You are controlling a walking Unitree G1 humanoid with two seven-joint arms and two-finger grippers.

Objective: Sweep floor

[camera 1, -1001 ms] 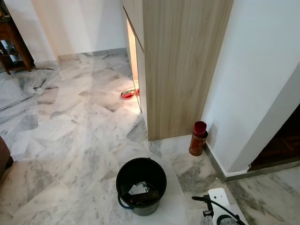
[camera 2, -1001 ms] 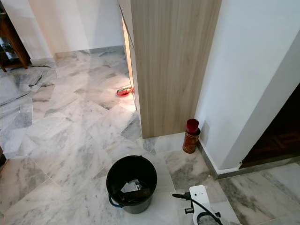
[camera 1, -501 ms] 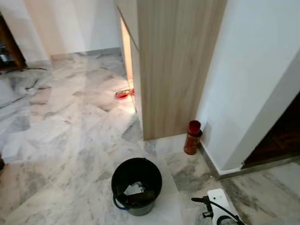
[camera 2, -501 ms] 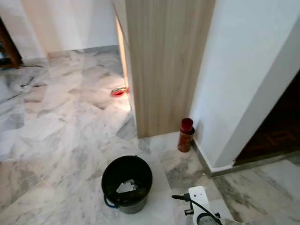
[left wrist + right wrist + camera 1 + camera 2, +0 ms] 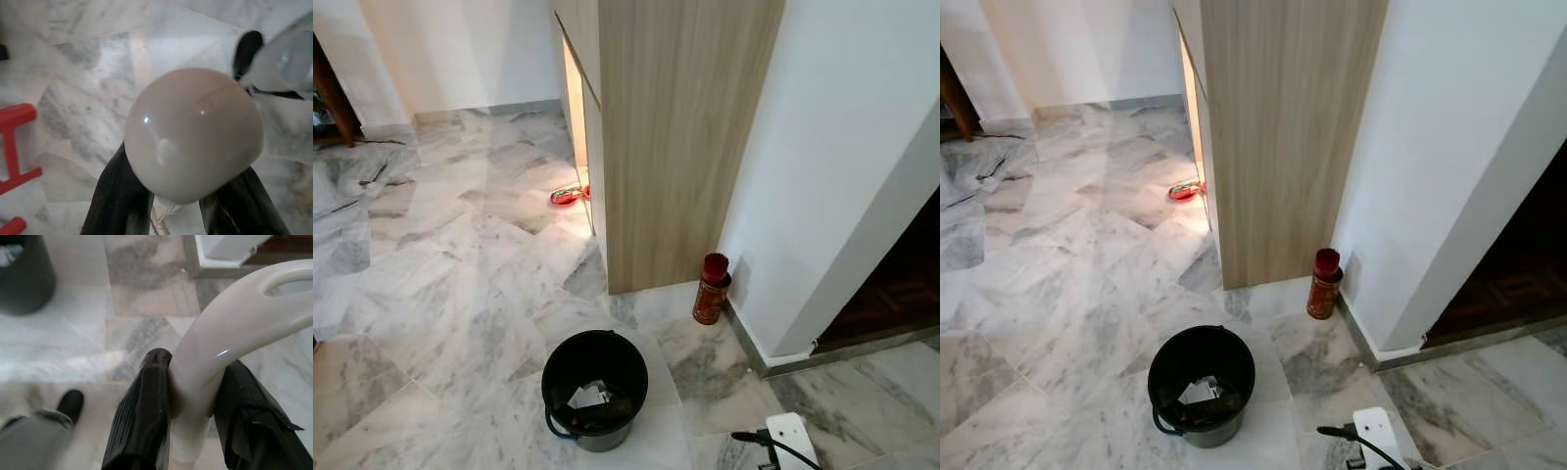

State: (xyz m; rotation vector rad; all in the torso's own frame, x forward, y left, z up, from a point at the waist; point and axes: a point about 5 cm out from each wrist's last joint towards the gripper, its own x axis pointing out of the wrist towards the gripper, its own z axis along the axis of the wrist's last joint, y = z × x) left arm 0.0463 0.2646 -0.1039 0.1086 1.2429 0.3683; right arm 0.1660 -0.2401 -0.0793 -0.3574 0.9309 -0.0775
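In the left wrist view my left gripper [image 5: 178,198] is shut on a cream rounded handle end [image 5: 193,132], one black finger on each side of it, over the marble floor [image 5: 88,93]. In the right wrist view my right gripper [image 5: 193,404] is shut on a cream looped handle [image 5: 234,323] that curves up and away. A black bucket [image 5: 595,387] with scraps of paper and rubbish inside stands on the marble floor [image 5: 440,284] just ahead.
A wooden cabinet [image 5: 675,137] and a white wall corner [image 5: 832,166] stand ahead on the right, with a red can [image 5: 711,290] at their foot. A red dish [image 5: 565,197] lies by the cabinet gap. Dark furniture [image 5: 328,98] is far left. A red frame [image 5: 14,147] lies near my left gripper.
The camera has turned a little right and the scene has slid left. The white block with a black cable at the bottom right sits lower in the picture. The bucket and can have not moved.
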